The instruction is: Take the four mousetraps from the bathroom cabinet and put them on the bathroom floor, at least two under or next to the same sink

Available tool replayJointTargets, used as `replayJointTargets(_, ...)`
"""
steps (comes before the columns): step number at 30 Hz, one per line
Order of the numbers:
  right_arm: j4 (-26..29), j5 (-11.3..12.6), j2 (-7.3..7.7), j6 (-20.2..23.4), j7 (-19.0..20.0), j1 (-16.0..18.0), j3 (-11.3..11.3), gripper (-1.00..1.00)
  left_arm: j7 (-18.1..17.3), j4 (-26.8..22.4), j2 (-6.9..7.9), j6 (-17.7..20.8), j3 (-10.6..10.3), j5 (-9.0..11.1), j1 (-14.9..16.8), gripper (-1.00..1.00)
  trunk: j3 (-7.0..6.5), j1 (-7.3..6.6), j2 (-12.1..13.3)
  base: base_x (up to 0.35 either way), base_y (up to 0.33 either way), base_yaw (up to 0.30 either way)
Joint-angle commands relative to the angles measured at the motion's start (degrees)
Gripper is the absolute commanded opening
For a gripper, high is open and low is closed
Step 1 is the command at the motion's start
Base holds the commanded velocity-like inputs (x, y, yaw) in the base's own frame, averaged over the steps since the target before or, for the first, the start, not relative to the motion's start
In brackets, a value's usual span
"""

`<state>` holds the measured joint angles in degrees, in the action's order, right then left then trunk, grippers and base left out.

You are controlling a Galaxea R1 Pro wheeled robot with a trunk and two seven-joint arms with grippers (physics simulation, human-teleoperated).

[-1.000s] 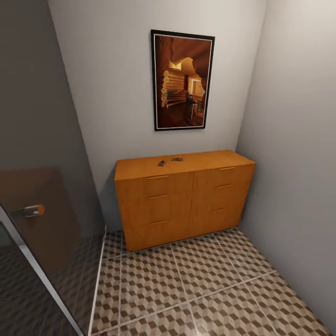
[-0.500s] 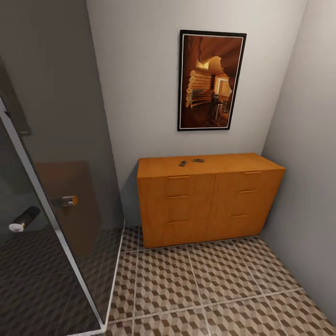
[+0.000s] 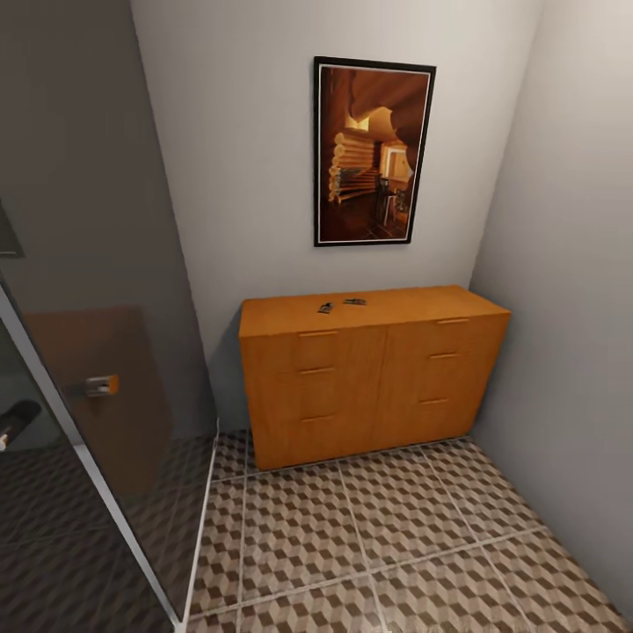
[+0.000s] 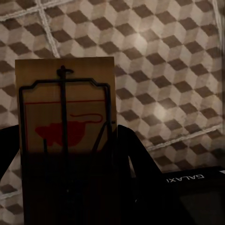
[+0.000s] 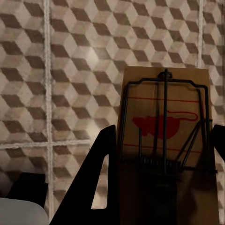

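The orange-brown cabinet [image 3: 369,378] stands against the far wall in the head view. Two small dark mousetraps [image 3: 326,308] [image 3: 355,301] lie on its top, left of the middle. In the left wrist view my left gripper [image 4: 68,154] is shut on a tan mousetrap [image 4: 65,93] with a red mouse print and a wire bar. My right gripper [image 5: 164,150] is shut on another such mousetrap [image 5: 164,93]. Both traps hang above the cube-patterned bathroom floor [image 3: 396,527]. The sink is out of view.
A glass shower partition [image 3: 97,396] with a metal handle [image 3: 101,385] runs along the left, with dark shower floor behind it. A framed picture [image 3: 373,151] hangs above the cabinet. A grey wall [image 3: 571,308] closes the right side.
The head view swung so the cabinet slid right in the picture, then partly back left. The two traps on the cabinet top have not moved.
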<state>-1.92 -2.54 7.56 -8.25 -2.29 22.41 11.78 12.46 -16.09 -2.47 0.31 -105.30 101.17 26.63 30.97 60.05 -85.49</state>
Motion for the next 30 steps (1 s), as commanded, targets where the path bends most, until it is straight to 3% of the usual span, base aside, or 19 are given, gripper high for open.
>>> replayJointTargets(1,0.0,0.07,0.0,-0.01,0.09,0.0,0.0,-1.0,0.03,0.0,0.0,0.05,0.01,-0.18,0.0,-1.0,0.0,0.0,0.0,0.0,0.0,-0.285)
replayJointTargets(13,-0.06,0.12,0.0,-0.08,0.09,0.0,0.0,-1.0,0.21,0.04,0.07,0.0,0.05,-0.12,0.0,-1.0,0.0,0.0,0.0,0.0,0.0,-0.286)
replayJointTargets(19,-0.1,0.21,-0.05,-0.1,0.09,0.0,0.0,-1.0,0.54,0.25,1.14,-0.04,0.09,0.09,0.0,-1.0,-0.21,0.0,0.0,0.0,0.0,-0.274)
replayJointTargets(22,-0.1,0.27,-0.07,-0.1,0.02,0.0,-0.05,-1.0,0.74,2.93,0.9,-0.15,0.13,0.36,0.0,-1.0,-0.41,0.0,0.0,0.0,0.0,-0.231)
replayJointTargets(26,-0.03,1.72,-0.02,-0.3,-0.44,0.0,-0.49,-1.0,0.81,6.45,0.67,-0.21,0.18,3.47,0.0,-1.0,-0.67,0.0,0.0,0.0,0.0,-0.227)
replayJointTargets(28,-0.08,6.1,0.0,-1.3,-0.51,0.0,-0.61,-1.0,0.82,8.31,0.77,-0.22,0.22,7.28,0.0,-1.0,-0.78,0.0,0.0,0.0,0.0,-0.257)
replayJointTargets(30,-0.09,6.44,0.0,-1.37,-0.52,0.0,-0.61,-1.0,0.8,8.44,0.64,-0.22,0.2,7.54,0.0,-1.0,-0.87,0.0,0.0,0.0,0.0,-0.266)
